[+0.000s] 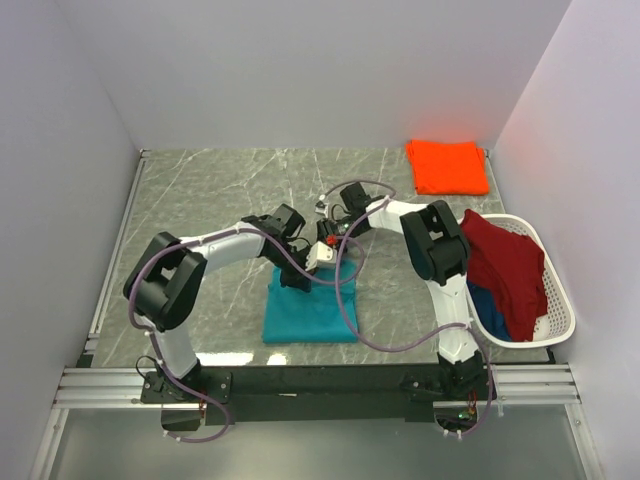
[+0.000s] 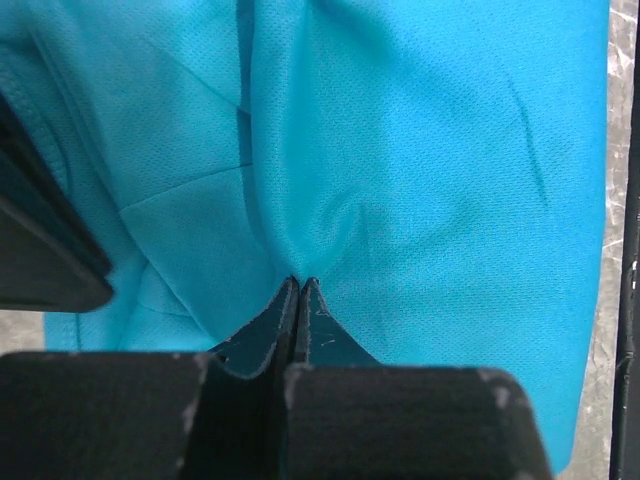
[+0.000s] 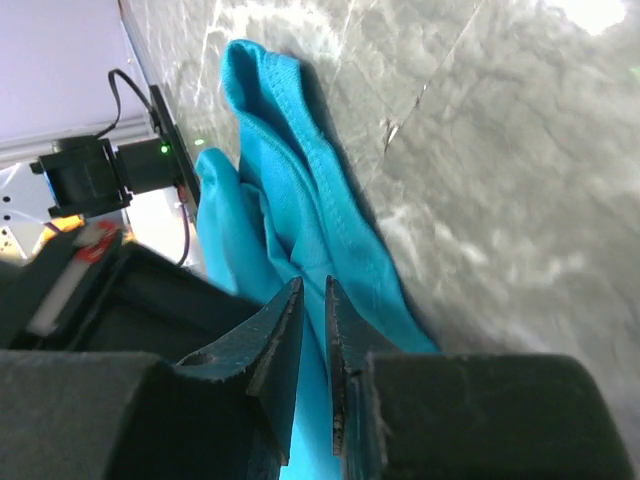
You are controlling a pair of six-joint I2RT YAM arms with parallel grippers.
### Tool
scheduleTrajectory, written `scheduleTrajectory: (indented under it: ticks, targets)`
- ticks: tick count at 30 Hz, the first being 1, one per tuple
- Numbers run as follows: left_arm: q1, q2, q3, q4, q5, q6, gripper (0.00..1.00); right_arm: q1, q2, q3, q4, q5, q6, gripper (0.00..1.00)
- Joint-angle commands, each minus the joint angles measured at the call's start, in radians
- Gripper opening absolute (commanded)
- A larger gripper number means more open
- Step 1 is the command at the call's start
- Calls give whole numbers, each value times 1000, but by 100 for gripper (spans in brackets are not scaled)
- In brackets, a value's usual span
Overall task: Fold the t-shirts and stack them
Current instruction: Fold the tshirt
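A teal t-shirt (image 1: 312, 318) lies partly folded on the marble table (image 1: 220, 190) in front of the arm bases. Both grippers meet at its far edge. My left gripper (image 1: 298, 282) (image 2: 298, 280) is shut, pinching a pucker of the teal t-shirt (image 2: 420, 180) at its tips. My right gripper (image 1: 335, 272) (image 3: 313, 285) holds its jaws a narrow gap apart, with a raised fold of the teal t-shirt (image 3: 290, 170) running between them. A folded orange t-shirt (image 1: 447, 166) lies at the back right.
A white laundry basket (image 1: 560, 300) stands at the right edge, with a dark red t-shirt (image 1: 505, 265) draped over it and a blue one (image 1: 490, 305) beneath. Walls close in the table on three sides.
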Motion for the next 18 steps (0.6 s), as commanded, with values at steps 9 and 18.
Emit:
scheduleTrajectory:
  ticks: [9,18]
  targets:
    - [-71,-222,-55,53,-121,-10,1,14,121,66,-50,-44,-13,21]
    - [-69,-219,-6,124,-204,12,0,16,142,49,-46,-77,1,22]
